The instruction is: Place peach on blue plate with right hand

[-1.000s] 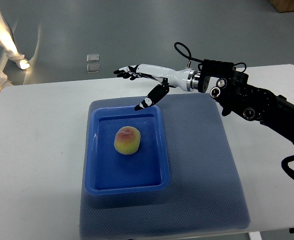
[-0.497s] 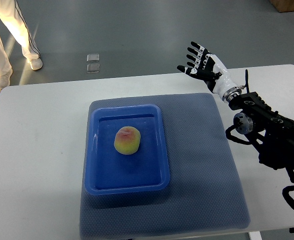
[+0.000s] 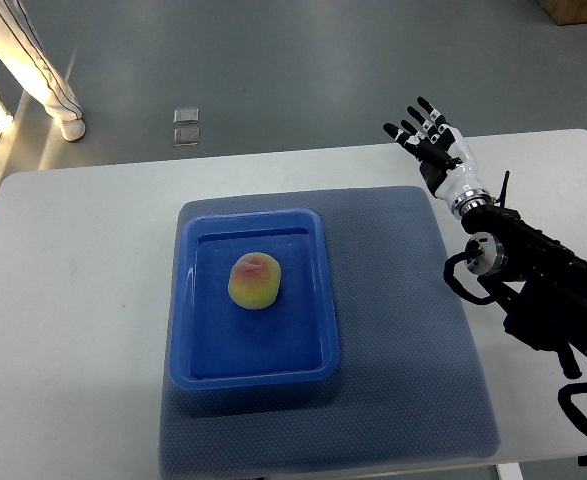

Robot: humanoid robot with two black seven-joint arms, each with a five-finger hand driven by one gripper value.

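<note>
Right hand (image 3: 431, 140) was up by the worktop's (image 3: 73, 300) far right corner, fingers spread wide, nothing in it. The peach (image 3: 255, 280) sat well apart from it, toward the near-left, already resting mid blue plate (image 3: 318, 300) on the grey mat (image 3: 403, 330). Looked basically done to me; left arm wasn't visible.

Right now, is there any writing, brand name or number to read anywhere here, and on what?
None can be read. The peach, blue plate, grey mat and table are plain. The right hand and its arm show no legible marking.
</note>
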